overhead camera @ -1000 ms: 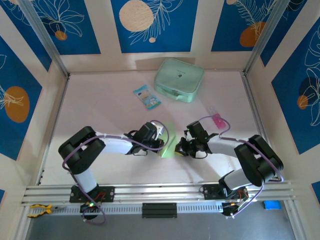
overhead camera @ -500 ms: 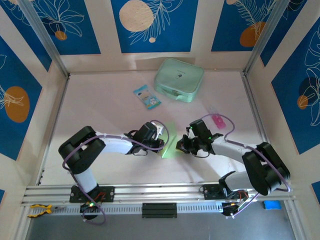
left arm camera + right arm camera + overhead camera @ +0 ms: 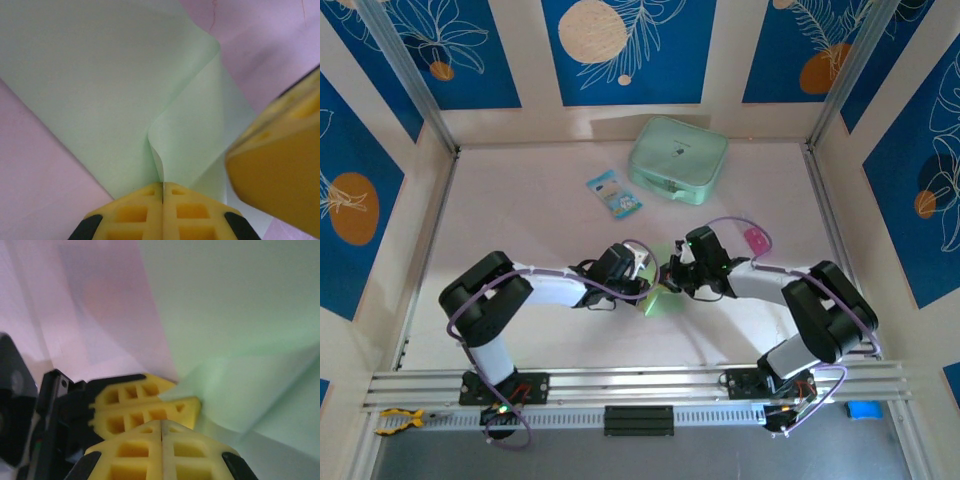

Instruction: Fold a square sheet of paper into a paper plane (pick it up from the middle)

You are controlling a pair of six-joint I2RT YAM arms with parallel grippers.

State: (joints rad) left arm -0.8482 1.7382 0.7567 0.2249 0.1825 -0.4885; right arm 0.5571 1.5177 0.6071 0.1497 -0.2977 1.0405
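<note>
Pink table point(image 3: 520, 230), walled in blue-patterned panels point(image 3: 630, 50), stood unchanged. At mid-table the right gripper point(image 3: 161, 424) had moved in beside the left gripper point(image 3: 163, 186). Left jaws pinched the green paper sheet point(image 3: 100, 75); right jaws closed, hold unclear.

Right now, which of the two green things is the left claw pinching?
The thin pale-green sheet of paper between the arms; the left claw is shut on its fold. The thick mint zip case sits untouched at the back.
</note>
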